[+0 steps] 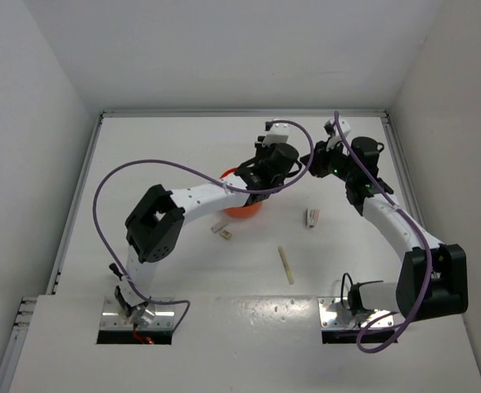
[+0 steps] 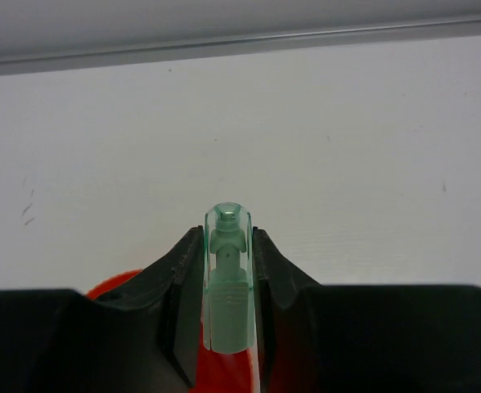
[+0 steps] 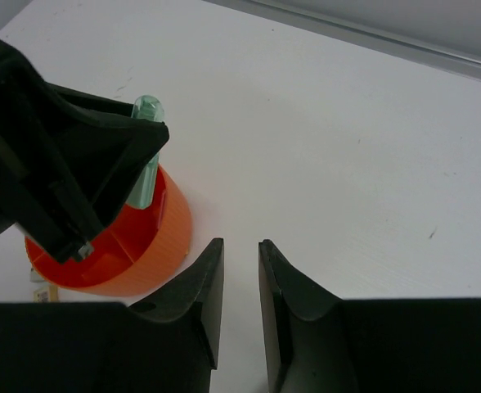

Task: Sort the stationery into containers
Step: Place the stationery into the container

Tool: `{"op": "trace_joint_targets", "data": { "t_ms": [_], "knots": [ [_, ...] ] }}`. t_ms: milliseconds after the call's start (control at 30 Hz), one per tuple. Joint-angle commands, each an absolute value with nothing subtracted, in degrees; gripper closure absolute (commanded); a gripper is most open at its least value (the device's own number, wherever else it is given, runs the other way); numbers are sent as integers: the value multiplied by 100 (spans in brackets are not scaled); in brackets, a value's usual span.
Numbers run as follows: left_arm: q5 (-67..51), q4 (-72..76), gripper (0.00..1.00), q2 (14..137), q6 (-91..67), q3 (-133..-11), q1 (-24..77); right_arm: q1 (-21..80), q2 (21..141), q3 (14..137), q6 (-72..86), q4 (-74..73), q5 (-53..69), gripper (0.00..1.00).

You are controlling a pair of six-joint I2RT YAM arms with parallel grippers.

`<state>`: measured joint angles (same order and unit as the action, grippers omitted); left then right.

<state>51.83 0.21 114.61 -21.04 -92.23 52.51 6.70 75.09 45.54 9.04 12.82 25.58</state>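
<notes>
The left claw (image 2: 227, 239) grips a mint green stick (image 2: 228, 303) between its fingers, holding it roughly upright over the orange organiser (image 3: 163, 233) on the tabletop (image 1: 167, 155). The right claw (image 3: 240, 282) hangs just beside the organiser, its fingers slightly apart with nothing between them. A pale yellow stick (image 1: 285, 265), a pink stapler (image 1: 312, 217) and a beige block (image 1: 222, 232) lie on the tabletop nearby.

The overhead camera looks down from the near edge across the white table (image 1: 167, 139). Both wrist cameras sit close, the left facing the far wall (image 2: 224, 20), the right angled across, sharing the orange organiser (image 3: 155, 237) and mint green stick (image 2: 228, 278).
</notes>
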Motion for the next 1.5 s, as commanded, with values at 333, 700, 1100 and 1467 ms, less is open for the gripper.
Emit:
{"op": "trace_joint_targets", "data": {
  "t_ms": [333, 700, 1100, 1467],
  "knots": [
    [4949, 26, 100, 11531, -2479, -9115, 4843, 431, 7374, 4509, 1213, 1723, 2795, 76],
    [4781, -88, 100, 11584, -2769, -8851, 4843, 272, 7479, 4509, 1327, 1723, 2962, 76],
    [4676, -369, 86, 11637, -2821, -8684, 4843, 114, 7479, 4561, 1380, 1723, 3129, 66],
    [4676, -369, 57, 11522, -2716, -8832, 4843, 9, 7532, 4562, 1433, 1670, 3234, 57]
  ]
}}
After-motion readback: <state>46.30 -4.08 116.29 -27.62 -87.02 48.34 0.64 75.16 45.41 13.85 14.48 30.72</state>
